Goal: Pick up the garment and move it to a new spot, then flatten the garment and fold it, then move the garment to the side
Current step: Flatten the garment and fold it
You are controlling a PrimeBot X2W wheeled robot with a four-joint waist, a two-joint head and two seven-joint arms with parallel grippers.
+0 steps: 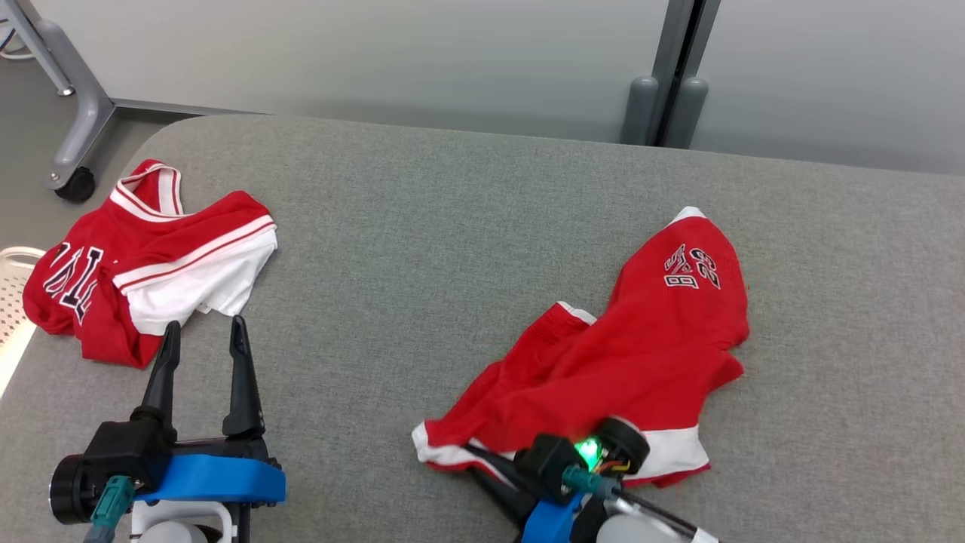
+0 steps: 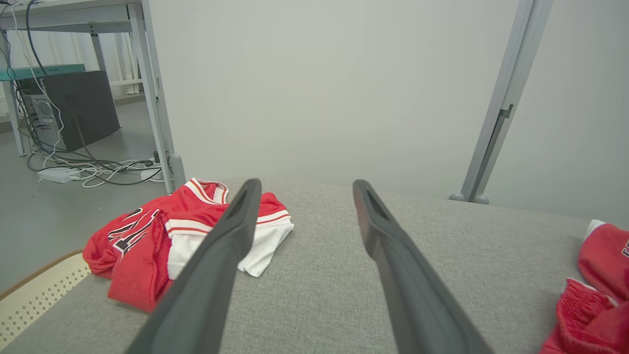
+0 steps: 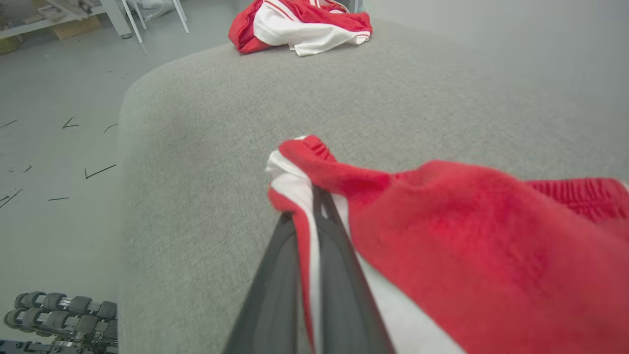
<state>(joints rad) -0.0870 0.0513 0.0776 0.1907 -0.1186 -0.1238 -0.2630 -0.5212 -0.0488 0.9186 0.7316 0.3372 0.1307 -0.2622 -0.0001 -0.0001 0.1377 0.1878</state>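
Note:
The garment (image 1: 648, 354), red shorts with a white hem and a printed number, lies crumpled on the right half of the grey padded table (image 1: 422, 226). My right gripper (image 1: 471, 455) comes in from the front edge and is shut on the garment's near-left hem. In the right wrist view the two fingers (image 3: 275, 275) pinch a fold of red and white cloth (image 3: 467, 246) between them, and the tips are partly buried in it. My left gripper (image 1: 203, 332) hovers open over the front left of the table with nothing between its fingers (image 2: 221, 255). The garment's edge (image 2: 599, 275) shows at that view's far right.
A second red and white jersey (image 1: 151, 256) (image 2: 162, 236) (image 3: 300, 24) lies bunched at the table's left edge, just beyond my left gripper. A white perforated basket (image 1: 11, 286) sits off the left side. A wheeled frame leg (image 1: 75, 181) and a grey post (image 1: 667, 98) stand behind.

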